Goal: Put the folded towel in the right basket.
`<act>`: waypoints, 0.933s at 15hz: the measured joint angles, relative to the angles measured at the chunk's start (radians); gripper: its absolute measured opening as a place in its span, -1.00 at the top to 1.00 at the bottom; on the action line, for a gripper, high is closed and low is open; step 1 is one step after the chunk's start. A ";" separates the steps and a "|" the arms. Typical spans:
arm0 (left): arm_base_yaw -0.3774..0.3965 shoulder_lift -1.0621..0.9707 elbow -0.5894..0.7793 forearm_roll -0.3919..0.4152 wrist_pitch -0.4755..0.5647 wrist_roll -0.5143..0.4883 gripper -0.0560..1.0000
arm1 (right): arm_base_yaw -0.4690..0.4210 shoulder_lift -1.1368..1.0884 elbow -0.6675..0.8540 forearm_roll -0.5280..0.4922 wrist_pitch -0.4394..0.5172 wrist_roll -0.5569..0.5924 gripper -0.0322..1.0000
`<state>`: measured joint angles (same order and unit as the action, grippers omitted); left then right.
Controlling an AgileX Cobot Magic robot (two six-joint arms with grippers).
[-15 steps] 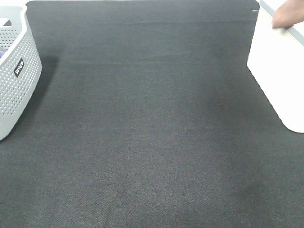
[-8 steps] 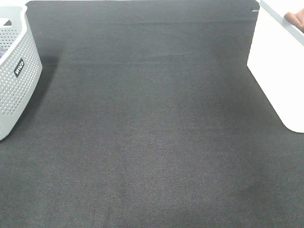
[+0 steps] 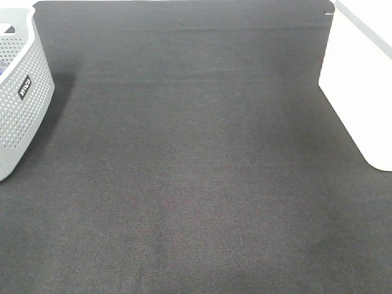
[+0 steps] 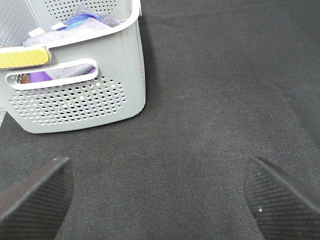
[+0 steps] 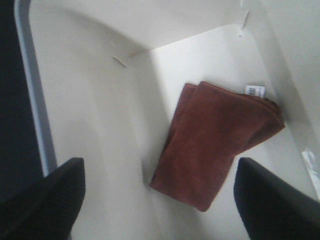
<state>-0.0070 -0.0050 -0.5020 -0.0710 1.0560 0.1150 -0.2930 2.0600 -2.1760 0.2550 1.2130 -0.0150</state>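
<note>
The folded brown towel (image 5: pixel 215 145) lies on the floor of the white right basket (image 5: pixel 100 100), seen from above in the right wrist view. My right gripper (image 5: pixel 160 205) is open above the basket, clear of the towel, and holds nothing. The basket's outer wall (image 3: pixel 361 92) shows at the right edge of the high view; the towel is hidden there. My left gripper (image 4: pixel 160 195) is open and empty above the black mat (image 3: pixel 184 153), near the grey left basket. Neither gripper shows in the high view.
A grey perforated basket (image 3: pixel 21 92) stands at the left edge of the mat. In the left wrist view this basket (image 4: pixel 75 95) holds purple and grey cloths (image 4: pixel 80 20). The black mat covers the table between the two baskets.
A brown shape above the right basket's rim at the top right of the high view has moved out of view. Nothing else has changed.
</note>
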 joint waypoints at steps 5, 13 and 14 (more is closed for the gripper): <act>0.000 0.000 0.000 0.000 0.000 0.000 -0.77 | 0.152 -0.036 0.000 -0.048 0.000 -0.021 -0.58; 0.000 0.000 0.000 0.000 0.000 0.000 -0.77 | 0.327 -0.215 0.121 -0.114 0.001 -0.013 -0.58; 0.000 0.000 0.000 0.000 0.000 0.000 -0.77 | 0.327 -0.252 0.173 -0.124 0.001 -0.013 -0.58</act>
<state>-0.0070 -0.0050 -0.5020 -0.0710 1.0560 0.1150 0.0340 1.8080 -2.0030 0.1310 1.2140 -0.0280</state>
